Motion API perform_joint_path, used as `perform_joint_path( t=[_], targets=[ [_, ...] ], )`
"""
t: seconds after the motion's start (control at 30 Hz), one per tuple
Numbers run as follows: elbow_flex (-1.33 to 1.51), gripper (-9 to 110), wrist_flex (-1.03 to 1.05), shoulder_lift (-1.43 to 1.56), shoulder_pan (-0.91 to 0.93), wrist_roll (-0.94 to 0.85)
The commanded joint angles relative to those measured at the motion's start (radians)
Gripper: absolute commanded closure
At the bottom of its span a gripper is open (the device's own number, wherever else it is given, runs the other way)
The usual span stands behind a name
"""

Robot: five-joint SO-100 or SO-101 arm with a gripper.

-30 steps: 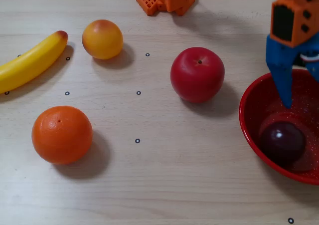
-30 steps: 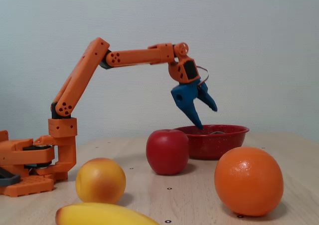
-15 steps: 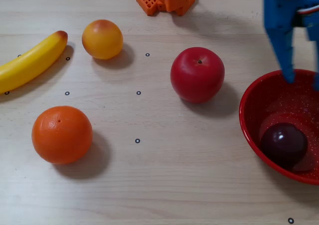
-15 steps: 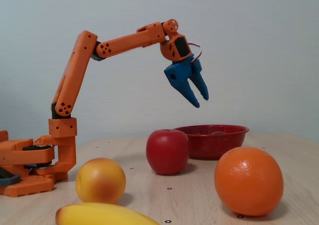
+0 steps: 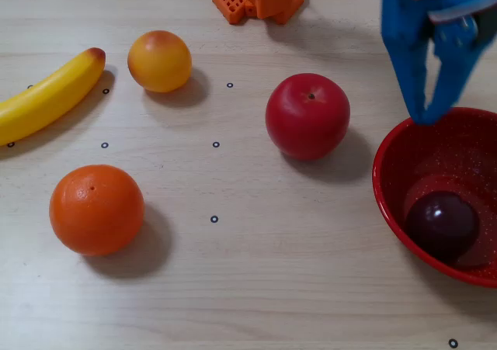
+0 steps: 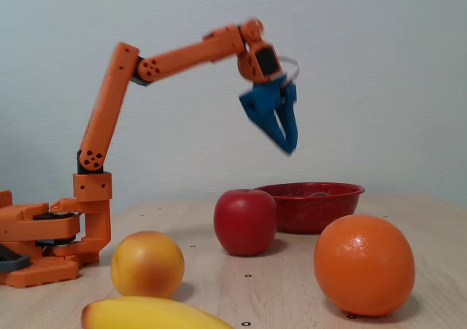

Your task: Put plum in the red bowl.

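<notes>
In the overhead view the banana (image 5: pixel 48 94) lies at the far left, well apart from the jaws, with the peach (image 5: pixel 159 60) just to its right and the orange (image 5: pixel 96 209) nearer the camera; none of these has shifted over the last second. The apple (image 5: pixel 307 116) sits to the left of the jaws, close beside the bowl (image 5: pixel 392 154) and untouched. What has changed is the gripper (image 5: pixel 426 117): a second ago its blue fingers hung spread inside the bowl, right above the plum; now it has lifted and drawn back toward the arm's base, so that its tips show over the bowl's far left rim. The fixed view confirms the rise, with the gripper (image 6: pixel 287 148) now high above the rim rather than dipping to it. The fingers have also come in: they were splayed, and now the tips are nearly together with nothing between them. The plum (image 5: pixel 442 225) rests low in the bowl, below and to the right of the jaws in the overhead view, free of them and in the same spot as before. In the fixed view the bowl's wall hides all but its top. I judge the placing done: the fruit has been let go where the task wants it, and the arm looks to be retreating, with nothing left but to clear away without clipping the apple or the rim
</notes>
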Motion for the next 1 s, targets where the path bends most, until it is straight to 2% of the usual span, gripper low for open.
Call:
perform_joint_path(
  t=[0.0, 0.13, 0.33, 0.57, 0.77, 0.97],
  targets=[
    [-0.044, 102, 0.018, 0.233, 0.049, 0.043],
    [-0.014, 102, 0.064, 0.316, 0.075, 0.084],
    [0.209, 102, 0.060, 0.534, 0.126, 0.123],
    [0.634, 102, -0.005, 0.885, 0.190, 0.130],
    [1.022, 102, -0.078, 1.206, 0.242, 0.064],
    [1.284, 102, -0.077, 1.434, 0.293, 0.017]
  ],
)
